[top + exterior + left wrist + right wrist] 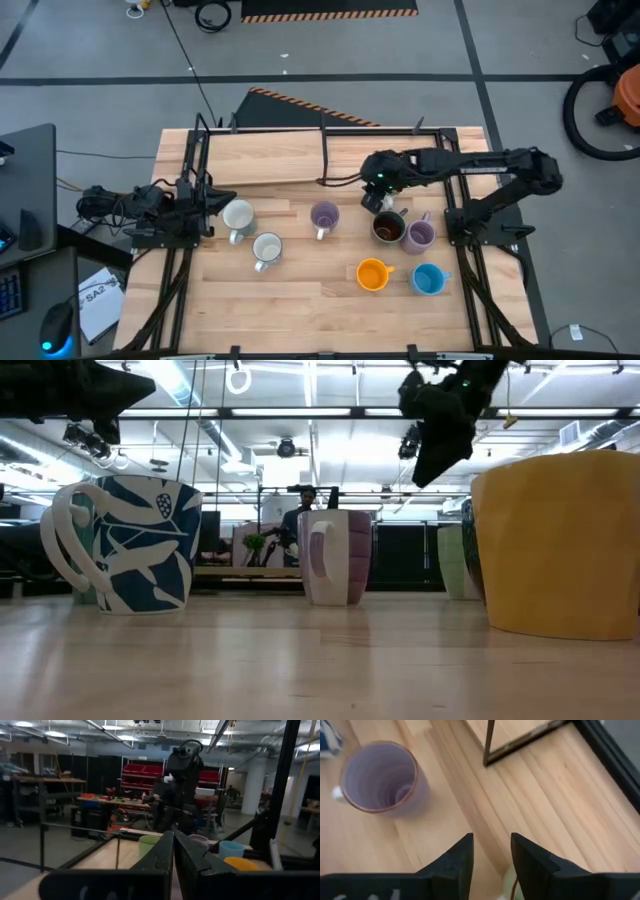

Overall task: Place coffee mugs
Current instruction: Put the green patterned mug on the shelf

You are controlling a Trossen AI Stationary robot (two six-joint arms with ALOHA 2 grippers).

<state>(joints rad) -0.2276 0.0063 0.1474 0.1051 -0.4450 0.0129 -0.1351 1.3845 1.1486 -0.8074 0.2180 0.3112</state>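
Left gripper (215, 208) at table's (300, 310) left edge, fingers pressed together, empty. Two white mugs (238, 217) (267, 249) just right of it. Lilac mug (324, 217) near table centre. Right gripper (378, 203) right of that mug, fingers (455, 862) spread, empty, raised over table. Brown mug (388, 228) just below gripper, second lilac mug (420, 235) touching its right side. Orange mug (372, 274) and blue mug (428, 279) nearer front edge, apart.
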